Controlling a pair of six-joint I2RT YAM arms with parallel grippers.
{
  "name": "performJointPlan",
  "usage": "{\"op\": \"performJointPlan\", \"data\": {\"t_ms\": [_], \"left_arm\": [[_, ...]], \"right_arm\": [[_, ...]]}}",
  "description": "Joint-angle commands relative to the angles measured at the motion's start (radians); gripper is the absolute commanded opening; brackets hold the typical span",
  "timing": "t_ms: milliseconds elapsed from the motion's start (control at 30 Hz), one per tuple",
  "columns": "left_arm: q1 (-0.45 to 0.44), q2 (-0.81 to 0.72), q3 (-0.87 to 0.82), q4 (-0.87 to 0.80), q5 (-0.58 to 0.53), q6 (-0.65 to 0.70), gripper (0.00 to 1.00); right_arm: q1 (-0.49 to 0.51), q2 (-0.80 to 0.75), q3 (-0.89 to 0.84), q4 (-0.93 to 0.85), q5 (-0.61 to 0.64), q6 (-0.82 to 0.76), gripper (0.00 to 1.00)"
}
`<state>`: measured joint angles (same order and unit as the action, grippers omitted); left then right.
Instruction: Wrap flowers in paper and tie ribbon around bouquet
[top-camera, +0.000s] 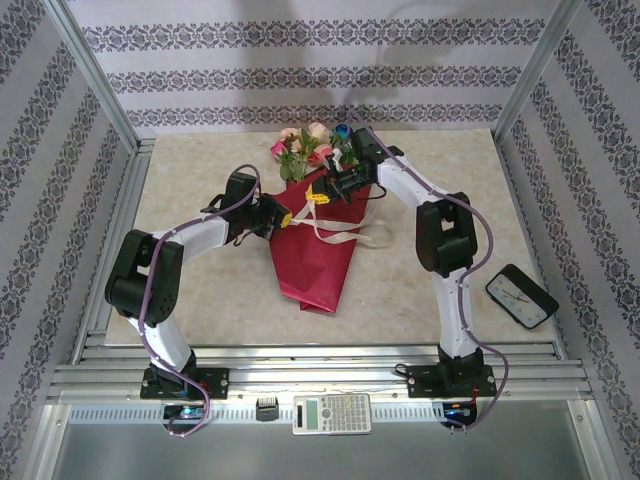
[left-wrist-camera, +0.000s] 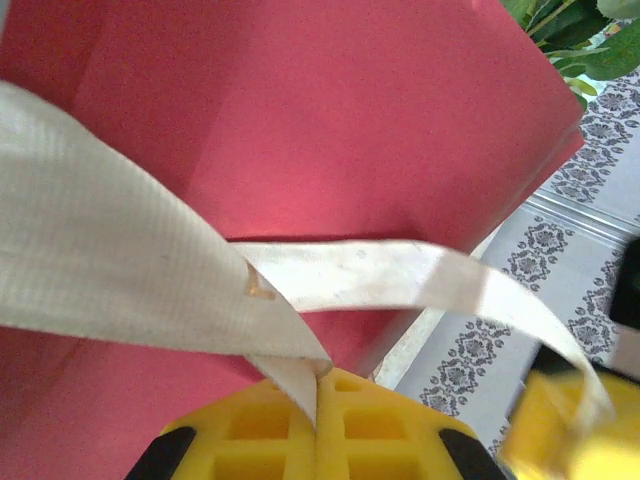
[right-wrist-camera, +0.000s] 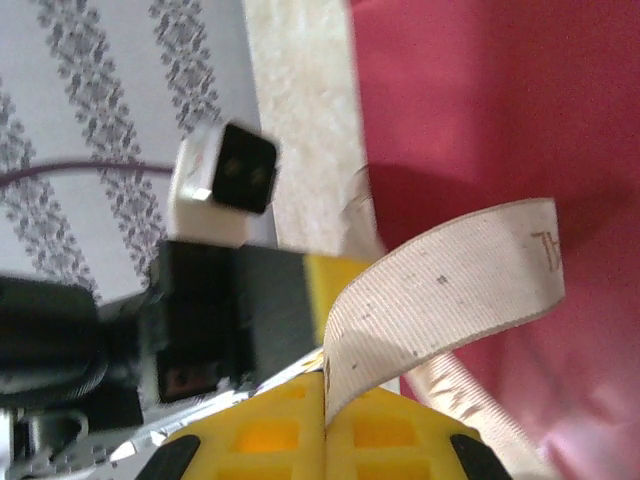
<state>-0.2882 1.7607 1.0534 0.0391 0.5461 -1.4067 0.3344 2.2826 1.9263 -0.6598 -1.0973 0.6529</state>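
Note:
The bouquet (top-camera: 312, 255) lies mid-table as a red paper cone, its narrow end toward me. Pink, peach and blue flowers (top-camera: 308, 150) stick out of its far, wide end. The cream ribbon (top-camera: 335, 238) loops over the cone's upper part. My left gripper (top-camera: 286, 216) is at the cone's left edge, shut on one ribbon stretch (left-wrist-camera: 330, 275) over the red paper (left-wrist-camera: 330, 110). My right gripper (top-camera: 320, 196), just right of and beyond it, is shut on another ribbon stretch (right-wrist-camera: 450, 290) above the paper (right-wrist-camera: 500, 100). Green leaves (left-wrist-camera: 585, 35) show past the paper's edge.
A black clock (top-camera: 522, 296) lies on the table at the right, beside the right arm. A calculator (top-camera: 332, 412) rests on the front rail between the arm bases. Patterned walls and metal posts close in the table. The left arm's wrist camera (right-wrist-camera: 225, 180) sits close to my right gripper.

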Motion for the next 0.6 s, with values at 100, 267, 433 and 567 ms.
{"op": "performJointPlan", "data": {"t_ms": [100, 267, 433, 567], "left_arm": [[-0.007, 0.049, 0.074, 0.002, 0.000, 0.087, 0.00], [-0.005, 0.111, 0.146, -0.060, -0.007, 0.156, 0.00], [0.001, 0.166, 0.207, -0.097, -0.017, 0.223, 0.10], [0.001, 0.193, 0.279, -0.181, -0.015, 0.295, 0.36]], "right_arm": [[-0.016, 0.111, 0.129, -0.110, 0.003, 0.037, 0.00], [0.004, 0.181, 0.217, -0.192, -0.016, -0.003, 0.00], [0.017, 0.201, 0.232, -0.205, -0.001, -0.006, 0.00], [0.026, 0.210, 0.239, -0.229, 0.008, -0.019, 0.00]]}}
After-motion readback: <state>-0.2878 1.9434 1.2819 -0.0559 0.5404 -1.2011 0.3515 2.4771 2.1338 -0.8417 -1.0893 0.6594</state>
